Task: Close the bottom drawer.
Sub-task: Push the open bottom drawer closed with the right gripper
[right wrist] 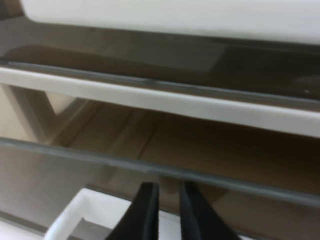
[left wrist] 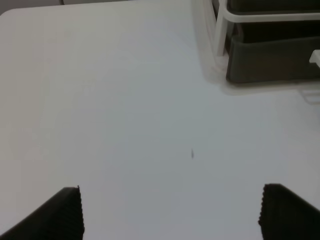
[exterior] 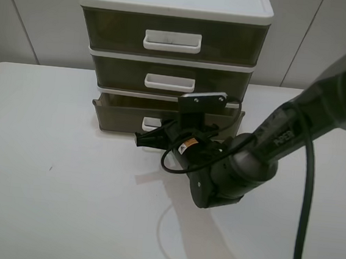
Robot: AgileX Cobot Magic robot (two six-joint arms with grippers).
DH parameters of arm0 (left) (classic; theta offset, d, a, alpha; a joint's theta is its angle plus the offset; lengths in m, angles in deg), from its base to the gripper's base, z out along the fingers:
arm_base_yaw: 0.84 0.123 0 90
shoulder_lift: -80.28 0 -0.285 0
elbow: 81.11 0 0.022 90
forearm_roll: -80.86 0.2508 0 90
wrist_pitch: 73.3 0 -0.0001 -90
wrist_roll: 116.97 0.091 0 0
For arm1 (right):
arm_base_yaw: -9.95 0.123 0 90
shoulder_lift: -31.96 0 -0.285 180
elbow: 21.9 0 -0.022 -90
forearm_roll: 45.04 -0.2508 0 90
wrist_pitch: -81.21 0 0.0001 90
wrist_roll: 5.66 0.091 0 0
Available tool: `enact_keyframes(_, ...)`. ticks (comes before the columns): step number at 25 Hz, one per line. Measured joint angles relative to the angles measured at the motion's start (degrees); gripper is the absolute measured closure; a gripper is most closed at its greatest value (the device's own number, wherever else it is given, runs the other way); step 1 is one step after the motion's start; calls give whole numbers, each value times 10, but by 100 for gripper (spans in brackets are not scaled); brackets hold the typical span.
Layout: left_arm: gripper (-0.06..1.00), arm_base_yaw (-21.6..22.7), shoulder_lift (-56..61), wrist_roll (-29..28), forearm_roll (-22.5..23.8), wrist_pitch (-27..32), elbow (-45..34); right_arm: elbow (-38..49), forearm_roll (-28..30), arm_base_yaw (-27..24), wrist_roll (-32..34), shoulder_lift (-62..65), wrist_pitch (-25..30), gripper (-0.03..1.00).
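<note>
Three-tier drawer unit on a matt white surface. The frame and flat lid are white plastic with rounded corners. Each drawer has a smoky-brown translucent front and a white rectangular loop handle. The top drawer is the tallest. The middle drawer is shallower and sits flush in the frame.

The bottom drawer is the lowest tier. It stands part-way out of the frame toward the camera, so its rim and smooth, empty-looking floor are exposed. Its handle is partly covered by the right arm, a dark, rounded casing with a black cable hanging in a loop.

The right end effector reaches across the middle to the drawer front. In the right wrist view its two slim black fingers are narrow, with only a thin slit between them, and they grip nothing. They point at the brown front panel just beside the white handle. Whether the tips touch the panel cannot be told.

The left end effector is wide. Its ribbed black pads sit far apart above bare surface and hold nothing. A corner of the drawer shows well away from it.
</note>
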Motion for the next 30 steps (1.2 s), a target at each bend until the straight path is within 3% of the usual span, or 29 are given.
enact_keyframes(30, 23, 0, 0, 0, 0, 0, 0, -62, -44, 0, 0, -20, 34, 95)
